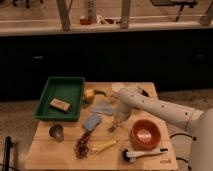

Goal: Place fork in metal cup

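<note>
— Table (pixel 50 156) is crowded. Your arm (pixel 156 108) reaches in from the right; the gripper (pixel 120 119) sits low at mid-table, the orange bowl (pixel 144 135) just beside it.
— Containers?
— Green tray (pixel 60 90) holds a brown block (pixel 59 104). Metal cup (pixel 56 132) well left, contents unclear. Fork (pixel 112 128) at the gripper, barely legible; whether it's gripped, cannot tell.
</note>
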`<state>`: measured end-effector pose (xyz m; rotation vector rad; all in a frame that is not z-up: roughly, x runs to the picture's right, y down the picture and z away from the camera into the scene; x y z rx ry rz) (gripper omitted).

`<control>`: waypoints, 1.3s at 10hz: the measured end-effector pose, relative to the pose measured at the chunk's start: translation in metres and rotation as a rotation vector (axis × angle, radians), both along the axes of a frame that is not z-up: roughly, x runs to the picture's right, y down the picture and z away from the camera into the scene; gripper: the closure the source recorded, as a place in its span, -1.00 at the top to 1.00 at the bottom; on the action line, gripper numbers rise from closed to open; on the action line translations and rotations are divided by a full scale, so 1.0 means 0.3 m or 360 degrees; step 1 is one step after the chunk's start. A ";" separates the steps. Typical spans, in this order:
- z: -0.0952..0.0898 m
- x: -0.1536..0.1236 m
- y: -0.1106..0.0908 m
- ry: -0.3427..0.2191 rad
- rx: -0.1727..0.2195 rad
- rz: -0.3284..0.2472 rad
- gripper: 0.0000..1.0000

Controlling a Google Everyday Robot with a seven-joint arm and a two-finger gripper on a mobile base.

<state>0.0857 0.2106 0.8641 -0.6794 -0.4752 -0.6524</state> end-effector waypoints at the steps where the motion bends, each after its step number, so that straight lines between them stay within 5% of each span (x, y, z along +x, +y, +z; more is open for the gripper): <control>1: 0.003 -0.002 0.001 -0.0001 -0.0001 -0.0005 -1.00; 6: -0.009 0.009 -0.005 -0.0016 0.0006 -0.0032 -1.00; 13: -0.117 -0.050 -0.102 -0.0158 0.0125 -0.0109 -1.00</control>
